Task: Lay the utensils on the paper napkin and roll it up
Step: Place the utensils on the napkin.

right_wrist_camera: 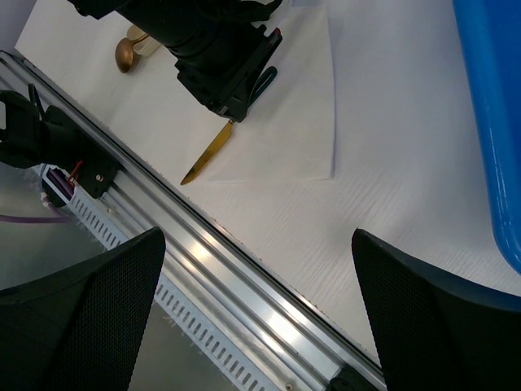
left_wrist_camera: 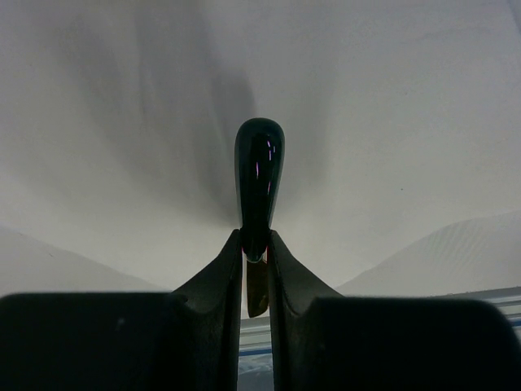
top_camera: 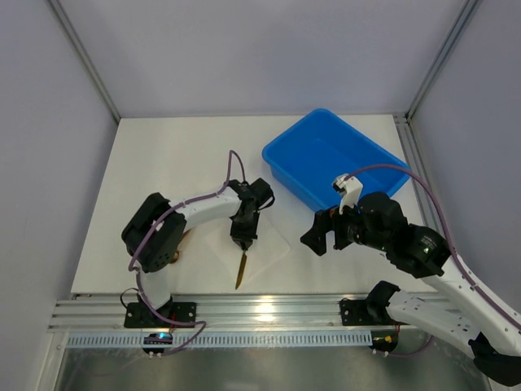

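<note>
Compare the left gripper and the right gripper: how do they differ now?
The left gripper is shut on a gold utensil; the right gripper is open and empty. The left gripper hangs over the paper napkin; the right gripper is off to its side. Both are black.

The left arm (top_camera: 199, 208) and right arm (top_camera: 440, 314) have white shells, black joint housings and purple cables (top_camera: 231, 163); the fingers (right_wrist_camera: 81, 318) of the right gripper (right_wrist_camera: 256, 244) are black, mesh-textured.

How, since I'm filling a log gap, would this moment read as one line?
left gripper: shut on utensil over napkin | right gripper: open, empty, near blue bin
</note>
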Motion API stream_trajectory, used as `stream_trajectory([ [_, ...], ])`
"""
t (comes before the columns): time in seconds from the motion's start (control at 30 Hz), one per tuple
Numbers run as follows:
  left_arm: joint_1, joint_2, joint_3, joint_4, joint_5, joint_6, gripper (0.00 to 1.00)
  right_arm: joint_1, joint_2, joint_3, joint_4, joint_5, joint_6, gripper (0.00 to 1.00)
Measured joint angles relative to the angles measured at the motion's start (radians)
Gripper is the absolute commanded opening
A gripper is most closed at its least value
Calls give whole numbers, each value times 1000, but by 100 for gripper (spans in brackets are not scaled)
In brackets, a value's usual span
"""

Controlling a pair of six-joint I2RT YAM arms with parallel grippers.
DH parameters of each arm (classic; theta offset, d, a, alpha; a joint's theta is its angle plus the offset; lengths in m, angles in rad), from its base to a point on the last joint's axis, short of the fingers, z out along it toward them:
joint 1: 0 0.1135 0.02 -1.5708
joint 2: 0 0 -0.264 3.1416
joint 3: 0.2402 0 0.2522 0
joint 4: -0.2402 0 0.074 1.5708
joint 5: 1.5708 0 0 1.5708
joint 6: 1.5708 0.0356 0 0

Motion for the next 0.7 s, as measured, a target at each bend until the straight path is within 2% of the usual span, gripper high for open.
stream_trajectory([
  [0.7, 29, 26, 34, 0, 17, 24, 0, 0, -6, 0, 0, 3, 0, 99],
])
